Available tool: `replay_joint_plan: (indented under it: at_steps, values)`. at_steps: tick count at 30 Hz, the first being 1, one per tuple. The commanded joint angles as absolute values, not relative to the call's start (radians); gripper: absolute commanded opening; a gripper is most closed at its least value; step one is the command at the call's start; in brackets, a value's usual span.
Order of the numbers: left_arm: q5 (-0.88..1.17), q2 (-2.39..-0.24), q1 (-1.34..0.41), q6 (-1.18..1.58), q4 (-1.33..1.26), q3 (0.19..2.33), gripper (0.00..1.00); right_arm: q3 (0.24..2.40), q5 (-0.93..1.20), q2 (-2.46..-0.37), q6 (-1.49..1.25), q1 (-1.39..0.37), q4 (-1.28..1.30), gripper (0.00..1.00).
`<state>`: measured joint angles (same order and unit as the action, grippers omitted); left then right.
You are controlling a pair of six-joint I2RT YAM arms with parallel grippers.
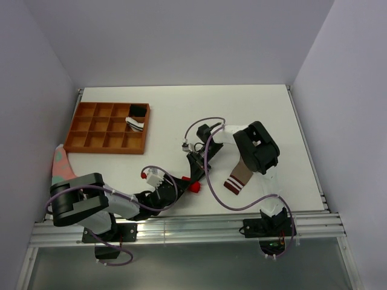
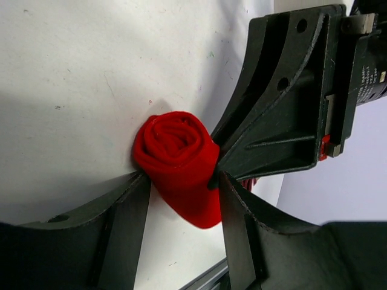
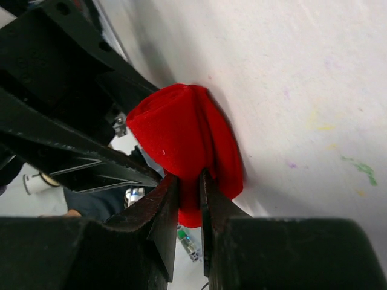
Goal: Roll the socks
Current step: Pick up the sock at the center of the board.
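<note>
One sock looks nearly done: the red sock [image 2: 178, 163] is wound into a tight spiral on the bench [image 1: 175, 109], near its front edge. My left gripper [image 2: 181, 180] is half open around the roll, one finger on each side. My right gripper [image 3: 188, 176] pinches the loose outer fold, which I judge needs tucking to lock it. The tan sock [image 1: 240, 175] lies flat under my right arm, unrolled, so roughly half the job remains.

no writing can be read anywhere. the only lettering is a few lines of tiny white print [image 2: 364, 75] on the black body of the right gripper [image 2: 214, 176], seen from the left wrist, too small to make out.
</note>
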<state>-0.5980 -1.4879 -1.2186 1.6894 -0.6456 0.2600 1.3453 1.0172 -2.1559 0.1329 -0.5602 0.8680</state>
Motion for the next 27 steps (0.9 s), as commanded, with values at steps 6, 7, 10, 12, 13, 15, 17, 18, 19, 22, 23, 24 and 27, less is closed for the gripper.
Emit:
replay_joint_plan:
  at_steps: [6,7,10,12,13,15,17,18,19,22,23,24,27]
  values:
    - [-0.675,-1.496,-1.223,1.733,-0.692,0.255,0.55,1.391,1.218,-2.175,0.259,-0.557,0.997,0.10]
    - [-0.680,-1.488,-1.224,1.726,-0.680,0.261,0.55,1.405,1.232,-2.172,0.291,-0.557,1.017,0.10]
    - [-0.698,-1.451,-1.224,1.717,-0.649,0.276,0.55,1.404,1.264,-2.146,0.307,-0.557,1.052,0.10]
    - [-0.706,-1.427,-1.224,1.715,-0.617,0.288,0.55,1.401,1.270,-2.129,0.307,-0.557,1.049,0.10]
    - [-0.713,-1.421,-1.224,1.710,-0.615,0.291,0.55,1.402,1.278,-2.126,0.322,-0.557,1.060,0.10]
    - [-0.716,-1.408,-1.224,1.704,-0.598,0.301,0.55,1.408,1.296,-2.125,0.339,-0.557,1.087,0.10]
    - [-0.719,-1.405,-1.224,1.707,-0.589,0.310,0.55,1.427,1.307,-2.125,0.370,-0.560,1.117,0.10]
    - [-0.721,-1.404,-1.224,1.710,-0.588,0.313,0.55,1.431,1.328,-2.125,0.382,-0.560,1.130,0.10]
    - [-0.722,-1.404,-1.224,1.721,-0.589,0.310,0.55,1.449,1.338,-2.125,0.434,-0.560,1.153,0.10]
    - [-0.727,-1.402,-1.224,1.739,-0.606,0.302,0.56,1.476,1.361,-2.118,0.509,-0.565,1.250,0.10]
    - [-0.727,-1.402,-1.224,1.738,-0.606,0.308,0.56,1.477,1.361,-2.114,0.515,-0.566,1.253,0.10]
    - [-0.729,-1.399,-1.224,1.735,-0.604,0.314,0.56,1.477,1.361,-2.102,0.514,-0.566,1.250,0.10]
    - [-0.729,-1.397,-1.224,1.746,-0.580,0.333,0.56,1.477,1.376,-2.086,0.534,-0.566,1.264,0.10]
